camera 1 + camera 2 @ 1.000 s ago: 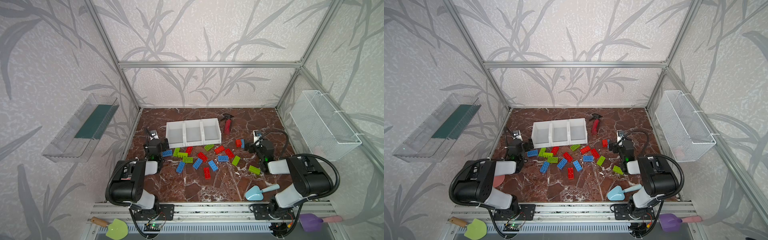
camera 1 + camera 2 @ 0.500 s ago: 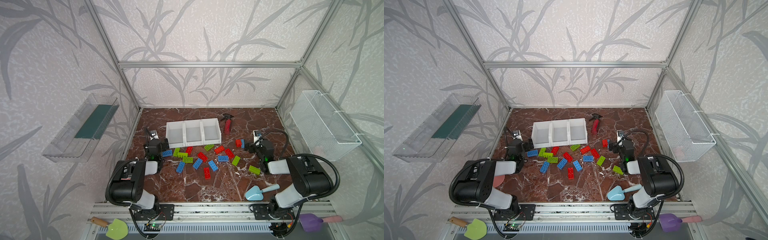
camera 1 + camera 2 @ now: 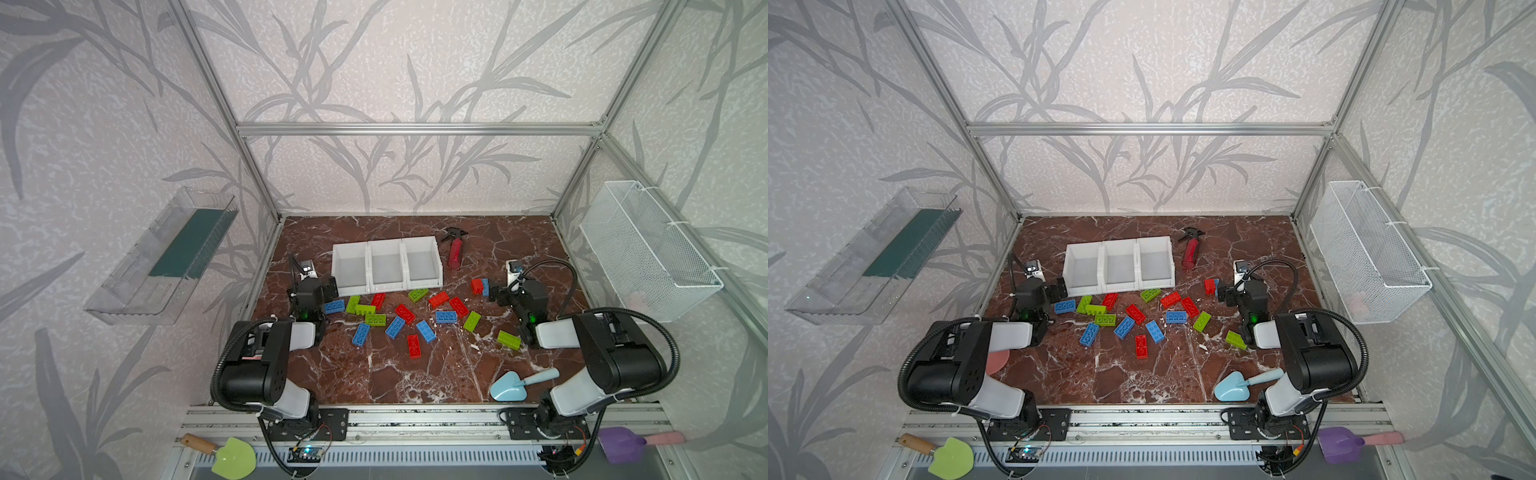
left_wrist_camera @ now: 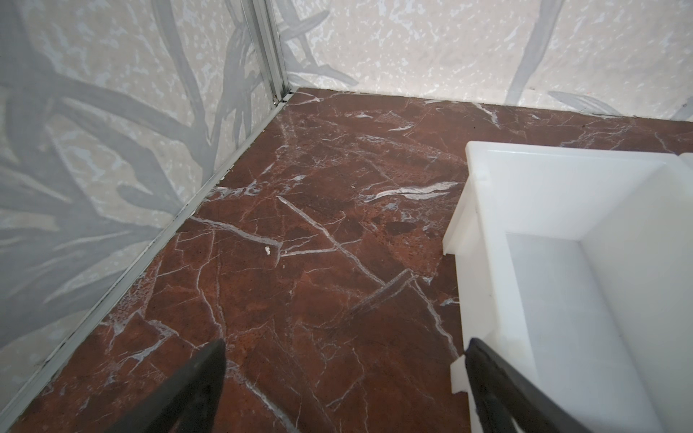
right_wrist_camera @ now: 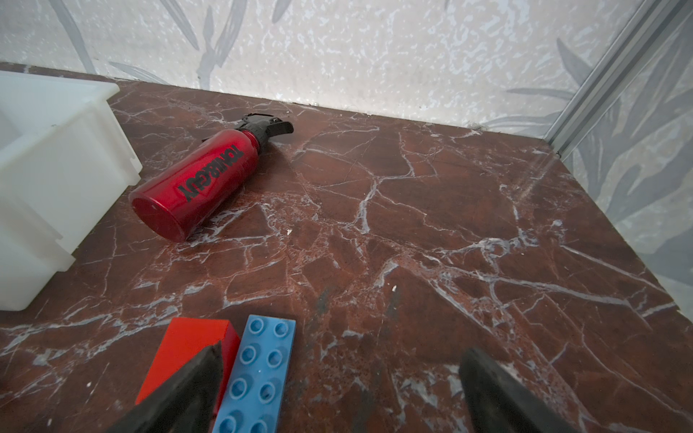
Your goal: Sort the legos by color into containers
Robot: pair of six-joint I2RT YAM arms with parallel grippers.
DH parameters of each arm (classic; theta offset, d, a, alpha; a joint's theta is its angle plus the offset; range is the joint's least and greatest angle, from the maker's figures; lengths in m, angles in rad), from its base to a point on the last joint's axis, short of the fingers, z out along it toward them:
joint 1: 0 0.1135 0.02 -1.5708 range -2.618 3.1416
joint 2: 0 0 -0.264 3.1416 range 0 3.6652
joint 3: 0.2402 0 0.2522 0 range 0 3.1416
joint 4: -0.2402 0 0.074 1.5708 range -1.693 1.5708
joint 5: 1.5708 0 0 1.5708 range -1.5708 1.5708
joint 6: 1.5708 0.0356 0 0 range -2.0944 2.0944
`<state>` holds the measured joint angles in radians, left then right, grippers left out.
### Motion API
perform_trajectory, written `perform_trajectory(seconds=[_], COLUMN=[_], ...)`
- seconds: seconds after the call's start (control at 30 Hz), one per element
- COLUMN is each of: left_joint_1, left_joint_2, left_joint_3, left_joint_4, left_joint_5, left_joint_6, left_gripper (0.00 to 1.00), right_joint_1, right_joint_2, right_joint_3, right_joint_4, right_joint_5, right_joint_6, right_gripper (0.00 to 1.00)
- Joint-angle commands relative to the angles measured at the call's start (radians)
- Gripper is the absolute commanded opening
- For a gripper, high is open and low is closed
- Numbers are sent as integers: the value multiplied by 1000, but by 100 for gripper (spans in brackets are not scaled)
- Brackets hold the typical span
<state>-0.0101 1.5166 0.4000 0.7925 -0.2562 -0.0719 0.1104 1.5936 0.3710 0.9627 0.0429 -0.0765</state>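
Observation:
Several red, blue and lime green legos (image 3: 405, 313) lie scattered on the marble floor in front of the containers (image 3: 386, 286), three empty white bins in a row. My left gripper (image 3: 328, 289) hovers open beside the left bin (image 4: 562, 195), next to a blue lego (image 3: 334, 306). In the left wrist view the left gripper (image 4: 345, 343) has only bare floor between its fingers. My right gripper (image 3: 496, 293) is open beside a red and blue pair (image 3: 478, 286). In the right wrist view the right gripper (image 5: 343, 349) has the blue lego (image 5: 258, 371) just inside one finger and the red lego (image 5: 187, 348) partly behind it.
A red spray bottle (image 3: 456, 253) lies right of the bins. A light blue scoop (image 3: 509, 386) rests at the front right. A wire basket (image 3: 648, 253) hangs on the right wall and a clear tray (image 3: 166, 257) on the left wall. A lime lego (image 3: 509, 339) sits by the right arm.

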Motion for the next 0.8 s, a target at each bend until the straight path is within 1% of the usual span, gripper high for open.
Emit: perform_trajectory(seconds=[0.0, 0.27, 0.37, 0.4, 0.43, 0.47, 0.5, 0.53, 0.57, 0.6, 0.7, 0.77], left_joint_1=[3, 6, 6, 6, 5, 4, 1, -5, -7, -9, -20, -47], left_joint_2=[5, 4, -4, -19, -44, -77, -100, -122, -150, -178, -257, -298], left_joint_3=[13, 16, 13, 31, 62, 111, 158, 190, 217, 244, 363, 440], left_joint_4=[2, -8, 0, -33, -103, -233, -336, -414, -480, -547, -817, -982], left_joint_5=[7, 15, 10, -10, -20, -25, -50, -78, -95, -107, -120, -138], left_joint_6=[1, -2, -1, -6, -8, -12, -9, -16, -28, -43, -136, -226], left_gripper=[99, 99, 99, 99, 99, 99, 99, 99, 99, 99, 99, 99], right_joint_1=[3, 2, -15, -14, 0, 19, 36, 40, 41, 41, 61, 101], right_joint_2=[-12, -11, -13, -29, -65, -112, -177, -225, -265, -292, -345, -357], right_joint_3=[3, 6, 5, -1, -1, 11, 50, 87, 131, 156, 236, 294], right_joint_4=[14, 11, 11, 10, -22, -88, -244, -364, -474, -548, -747, -890], right_joint_5=[-8, -10, -42, -48, -37, 0, 48, 70, 81, 84, 68, 112], right_joint_6=[-5, -4, 9, 6, -8, -18, -11, 13, 57, 91, 173, 203], right_gripper=[99, 99, 99, 99, 99, 99, 99, 99, 99, 99, 99, 99])
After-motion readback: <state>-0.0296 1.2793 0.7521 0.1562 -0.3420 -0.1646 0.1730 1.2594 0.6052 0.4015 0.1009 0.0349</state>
